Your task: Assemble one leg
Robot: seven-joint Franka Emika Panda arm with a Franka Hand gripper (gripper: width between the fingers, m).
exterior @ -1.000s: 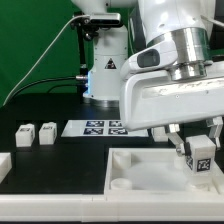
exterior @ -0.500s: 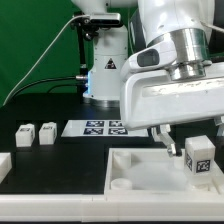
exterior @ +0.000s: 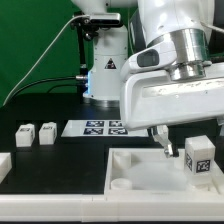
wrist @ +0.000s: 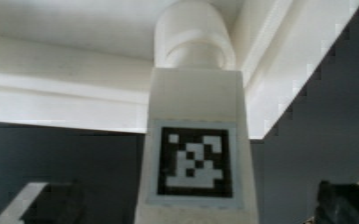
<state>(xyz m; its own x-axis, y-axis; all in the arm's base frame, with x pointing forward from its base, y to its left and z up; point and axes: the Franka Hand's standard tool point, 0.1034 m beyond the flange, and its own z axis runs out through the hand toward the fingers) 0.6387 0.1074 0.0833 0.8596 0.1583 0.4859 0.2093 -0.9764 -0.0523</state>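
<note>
Tray (exterior: 145,172) is the biggest piece, lying flat on the black table (exterior: 60,160) at the exterior view's right, round socket showing at its near corner. The marker board (exterior: 100,127) lies flat behind it, apart from it. My gripper (exterior: 194,147) hangs over the tray's right part, jaws spread and gripping nothing: one finger (exterior: 166,146) stands clear of the leg (exterior: 198,158), gap visible. Leg stands upright on the tray between my fingers, tag facing the exterior camera (can't tell whether it's fully seated in a socket). Two loose pegs (exterior: 22,135) (exterior: 46,132) sit side by side, well apart at the exterior view's left.
</note>
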